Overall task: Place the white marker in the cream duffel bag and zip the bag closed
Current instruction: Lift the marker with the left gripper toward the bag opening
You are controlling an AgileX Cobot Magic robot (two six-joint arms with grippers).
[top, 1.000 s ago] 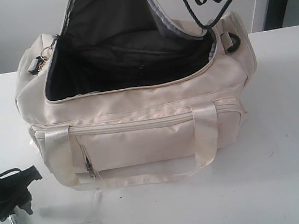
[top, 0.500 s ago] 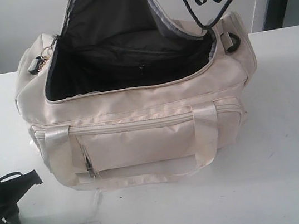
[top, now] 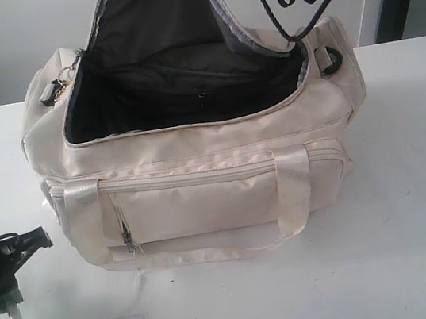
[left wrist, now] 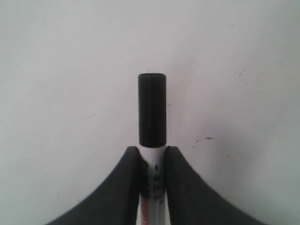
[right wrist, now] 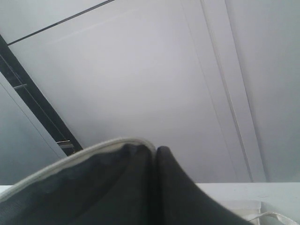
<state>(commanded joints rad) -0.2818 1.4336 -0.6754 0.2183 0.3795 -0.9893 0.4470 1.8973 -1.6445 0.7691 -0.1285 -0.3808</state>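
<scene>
Left tool (left wrist: 152, 154): clenched on white marker (left wrist: 152, 108), at 8 o'clock of cream duffel bag (top: 203, 201).
Right tool (right wrist: 154, 151): pinching flap (top: 167, 14) up.
Risk: flap slips from the pinch and falls shut — marker then blocked.

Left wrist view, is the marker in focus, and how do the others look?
Left wrist view: the white marker is sharp; exterior view: even light, inside of the cream duffel bag murky; right wrist view: the close-up flap is blurred.
</scene>
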